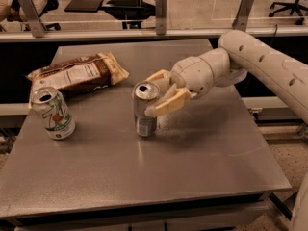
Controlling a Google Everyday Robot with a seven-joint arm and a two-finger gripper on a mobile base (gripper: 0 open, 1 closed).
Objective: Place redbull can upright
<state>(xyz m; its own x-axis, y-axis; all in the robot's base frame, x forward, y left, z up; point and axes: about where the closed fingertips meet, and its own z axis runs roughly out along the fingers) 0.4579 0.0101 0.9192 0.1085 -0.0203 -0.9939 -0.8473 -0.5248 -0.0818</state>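
Observation:
The redbull can [143, 117] stands upright on the grey table [192, 167], near its middle, with its silver top and opening facing up. My gripper [151, 95] reaches in from the right and holds the can's upper half. One tan finger [159, 76] is behind the can and the other finger [168, 106] is in front of it. Both touch the can.
A white-and-green can [54, 113] stands upright at the table's left. A brown snack bag [77, 75] lies at the back left. A rail with metal posts [160, 6] runs behind the table. My arm [269, 66] spans the right side.

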